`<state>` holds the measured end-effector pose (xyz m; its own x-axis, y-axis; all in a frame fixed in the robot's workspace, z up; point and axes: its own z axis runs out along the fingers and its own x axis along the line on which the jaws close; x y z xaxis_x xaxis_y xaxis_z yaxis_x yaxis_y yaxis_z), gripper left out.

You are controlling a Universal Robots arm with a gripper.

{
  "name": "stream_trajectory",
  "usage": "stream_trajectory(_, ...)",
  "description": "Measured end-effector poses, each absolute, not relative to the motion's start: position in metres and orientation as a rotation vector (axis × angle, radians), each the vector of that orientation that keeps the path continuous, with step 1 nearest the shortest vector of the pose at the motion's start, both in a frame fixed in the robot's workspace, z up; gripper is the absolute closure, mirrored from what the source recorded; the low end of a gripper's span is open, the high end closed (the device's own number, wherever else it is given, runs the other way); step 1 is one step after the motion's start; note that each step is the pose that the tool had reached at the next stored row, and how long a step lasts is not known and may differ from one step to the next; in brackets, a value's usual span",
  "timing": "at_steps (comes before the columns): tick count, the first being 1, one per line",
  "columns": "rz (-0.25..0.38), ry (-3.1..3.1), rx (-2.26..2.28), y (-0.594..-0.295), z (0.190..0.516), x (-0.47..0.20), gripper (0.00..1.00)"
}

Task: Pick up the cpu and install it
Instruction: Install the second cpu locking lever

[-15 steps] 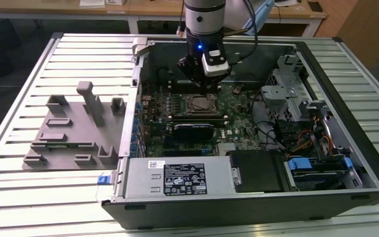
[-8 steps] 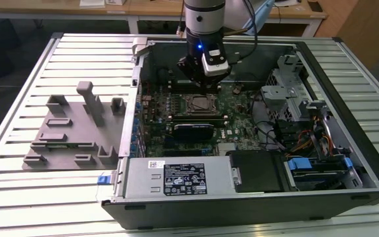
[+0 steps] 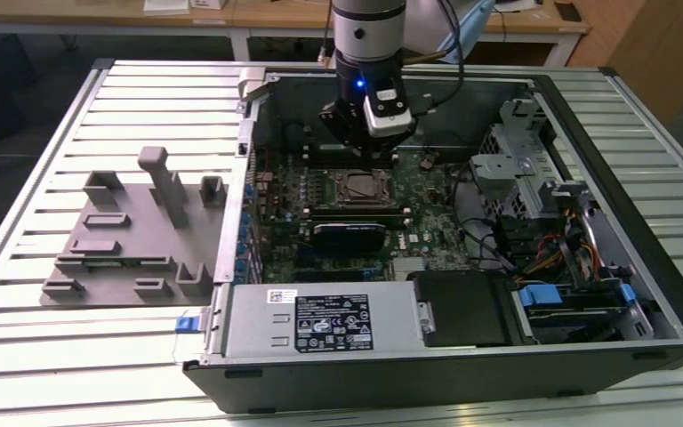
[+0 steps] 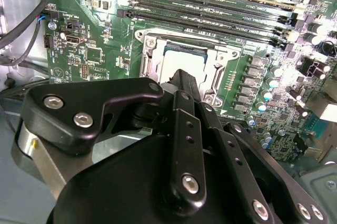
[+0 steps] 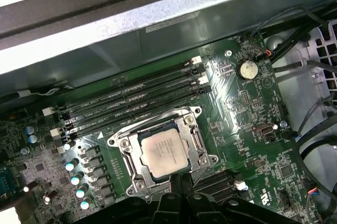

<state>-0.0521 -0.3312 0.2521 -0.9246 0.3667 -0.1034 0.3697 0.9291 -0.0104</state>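
Note:
The cpu (image 5: 162,150) lies flat inside the metal socket frame (image 5: 195,137) on the green motherboard, shiny top up; one edge of the cpu (image 4: 184,51) also shows in the second wrist view. My gripper (image 5: 181,182) hovers just above the socket's edge, clear of the chip, and its fingers (image 4: 181,84) stand together with nothing between them. In the exterior view the gripper (image 3: 366,149) hangs inside the open computer case, a little behind the socket frame (image 3: 359,185).
Memory slots (image 5: 131,100) run along both sides of the socket. The case walls (image 3: 246,178), drive cage (image 3: 519,169) and cables (image 3: 496,249) hem in the board. A power supply (image 3: 312,325) sits in front. A grey fixture (image 3: 140,231) rests on the slatted table at the exterior view's left.

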Motion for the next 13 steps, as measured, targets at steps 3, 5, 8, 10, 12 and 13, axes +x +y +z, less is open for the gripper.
stream_trajectory(3, -0.045, 2.987, 0.572, -0.3311, 0.2520, -0.0521, 0.89)
stream_trajectory(5, -0.045, 2.987, 0.572, -0.3324, 0.2521, -0.0518, 0.89)
stream_trajectory(8, -0.045, 2.987, 0.572, -0.3358, 0.2520, -0.0512, 0.89)
stream_trajectory(10, -0.045, 2.987, 0.572, -0.3377, 0.2520, -0.0511, 0.89)
stream_trajectory(12, -0.045, 2.987, 0.572, -0.3392, 0.2515, -0.0511, 0.89)
stream_trajectory(13, -0.045, 2.987, 0.572, -0.3400, 0.2511, -0.0511, 0.89)
